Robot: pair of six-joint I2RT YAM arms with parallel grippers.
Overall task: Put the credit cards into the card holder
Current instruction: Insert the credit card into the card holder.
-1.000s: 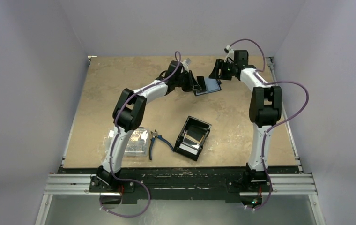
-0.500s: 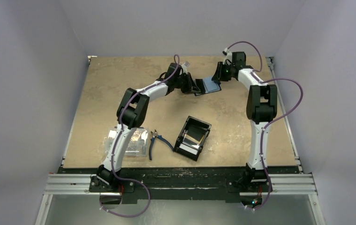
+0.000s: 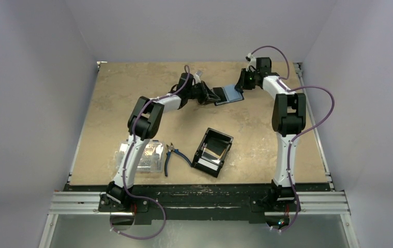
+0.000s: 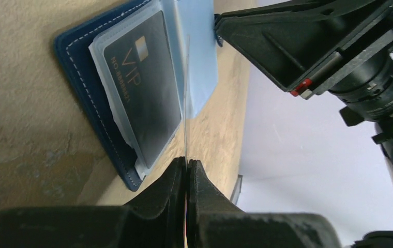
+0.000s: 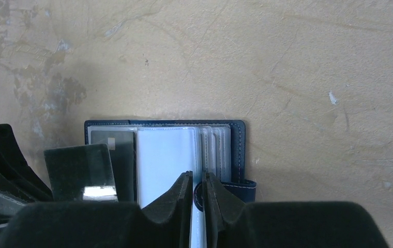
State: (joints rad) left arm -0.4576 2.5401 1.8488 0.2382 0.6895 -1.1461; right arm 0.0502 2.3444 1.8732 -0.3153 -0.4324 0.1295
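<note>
The navy card holder (image 3: 230, 94) lies open at the far middle of the table, its clear sleeves fanned out (image 5: 184, 147). A black VIP card (image 4: 142, 93) sits in its left sleeve. My left gripper (image 4: 186, 164) is shut on a thin credit card, seen edge-on in the left wrist view. In the right wrist view that card shows as a dark glossy rectangle (image 5: 79, 168) standing just left of the holder. My right gripper (image 5: 198, 178) is over the holder's right edge, its jaws pinched on a clear sleeve page beside the blue strap.
A black open tray (image 3: 220, 133) with a card inside stands mid-table. Blue-handled pliers (image 3: 171, 156) lie left of it, and a clear plastic box (image 3: 142, 157) sits by the left arm. Both arms meet over the holder, fingers close together.
My right gripper came down onto the holder and closed from wide open to a pinch on a sleeve. The left arm shifted slightly left, still holding its card.
</note>
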